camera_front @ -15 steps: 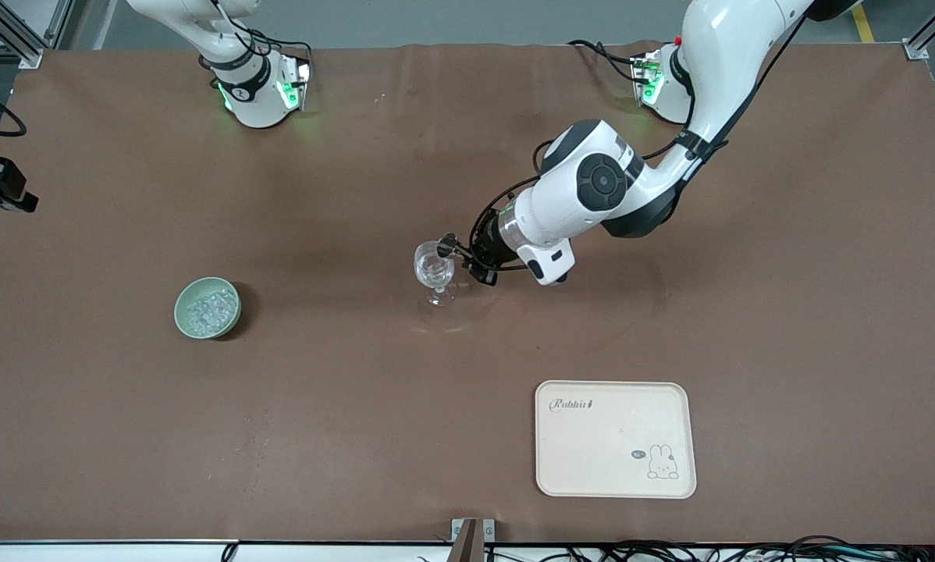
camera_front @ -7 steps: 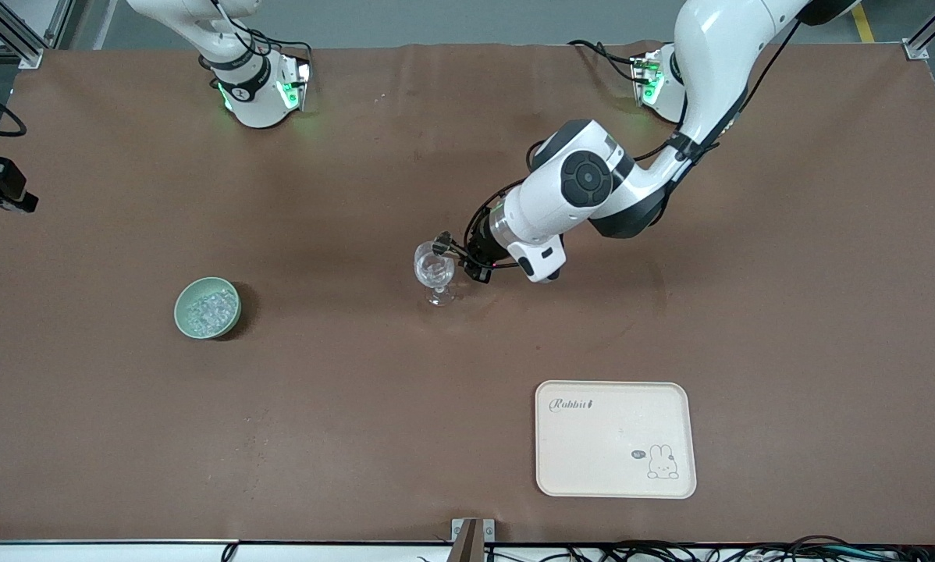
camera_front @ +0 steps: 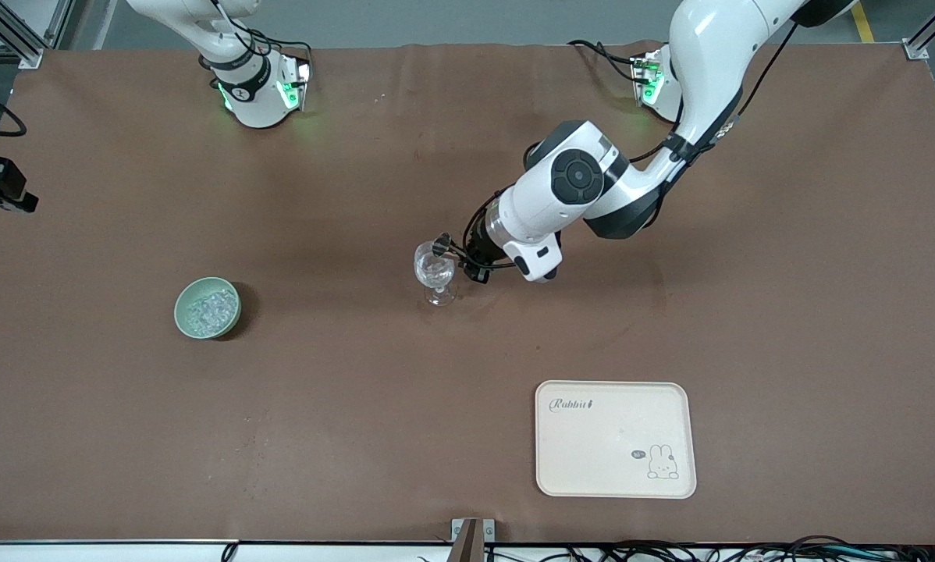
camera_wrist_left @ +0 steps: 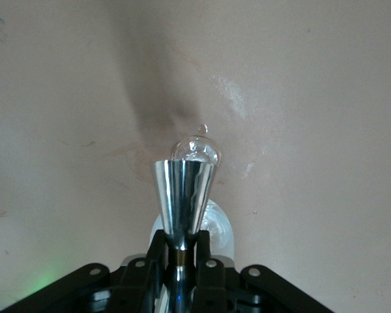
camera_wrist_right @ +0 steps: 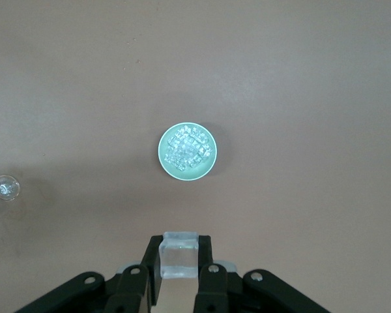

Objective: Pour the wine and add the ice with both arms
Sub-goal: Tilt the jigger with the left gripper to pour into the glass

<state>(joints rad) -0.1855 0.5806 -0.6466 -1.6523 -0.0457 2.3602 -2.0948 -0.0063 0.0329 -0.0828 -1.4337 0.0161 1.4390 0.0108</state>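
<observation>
A clear stemmed glass (camera_front: 435, 273) stands mid-table. My left gripper (camera_front: 458, 258) is beside its rim, shut on the stem of a shiny metal cone-shaped measuring cup (camera_wrist_left: 184, 193) that lies tipped over the glass (camera_wrist_left: 221, 228); its own view shows the gripper (camera_wrist_left: 181, 240) clamped on the stem. The ice (camera_front: 210, 310) is heaped in a small green bowl (camera_front: 180, 314) toward the right arm's end. My right gripper (camera_wrist_right: 180, 252) hangs high over that bowl (camera_wrist_right: 163, 156) and its ice (camera_wrist_right: 189, 149), shut on a clear ice cube (camera_wrist_right: 180, 261). It is partly in the front view, at its left edge.
A cream tray (camera_front: 616, 468) with a rabbit print lies nearer the front camera, toward the left arm's end. The brown mat (camera_front: 319, 406) covers the table. The glass also shows at the edge of the right wrist view (camera_wrist_right: 5, 188).
The left arm's wrist and elbow have swung a little toward the right arm's end, bringing the measuring cup closer over the glass. Bowl, glass and tray have not moved.
</observation>
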